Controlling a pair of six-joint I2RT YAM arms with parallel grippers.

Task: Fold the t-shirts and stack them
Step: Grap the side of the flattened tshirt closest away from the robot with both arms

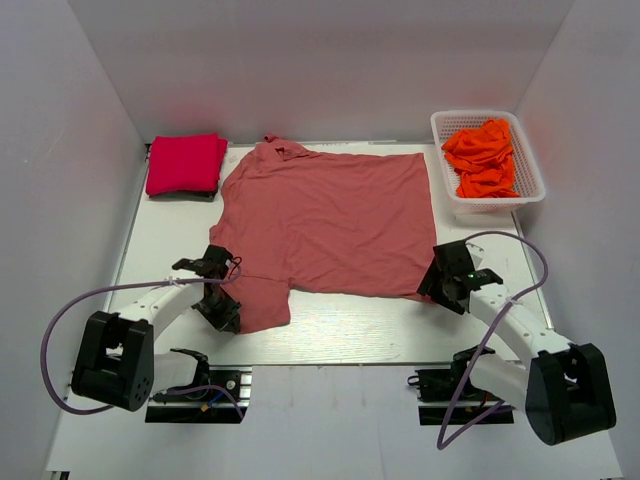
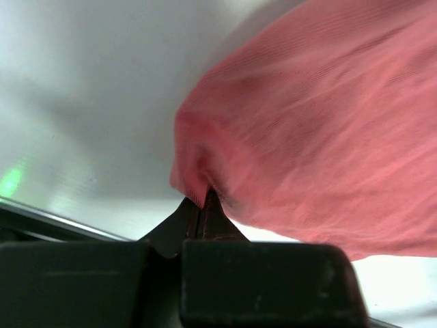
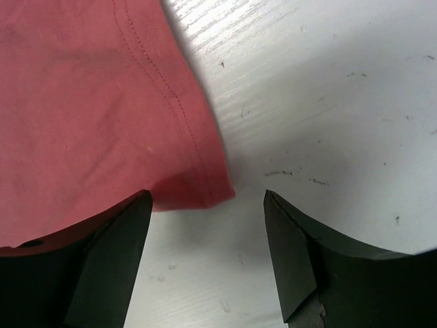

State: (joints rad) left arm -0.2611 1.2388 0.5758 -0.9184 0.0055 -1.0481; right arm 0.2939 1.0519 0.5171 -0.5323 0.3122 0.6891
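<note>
The left pincer (image 2: 203,207) is clamping a small bunched fold of the salmon-pink t-shirt (image 1: 330,215), its two fingers pressing together on cloth near the sleeve edge, with the fabric billowing up and away ahead of the tips. The right pincer (image 3: 207,199) is hovering with its fingers apart and gripping nothing. The shirt's hem corner is lying flat on the table (image 1: 340,335) between its tips, closer to the finger on the side away from the shirt.

The rest of the shirt is lying spread out beyond both pincers. Well beyond the left pincer a folded crimson-pink t-shirt (image 1: 185,163) is resting. Well beyond the right one the orange t-shirts (image 1: 482,158) are sitting crumpled in a white basket (image 1: 528,196).

The main risk, as I am judging it, is uneven handling. Only one side is being held, so any pull from the left arm now would be dragging the shirt askew and sliding the hem corner out from between the open fingers. The left hold is also looking thin — a quick lift could be letting the cloth slip free. On the right, the corner is hugging the table, so fingers closing too high would be missing it, and fingers coming down off-centre would be shoving and crumpling it. The bunching at the left pinch may be getting folded in as a wrinkle.
</note>
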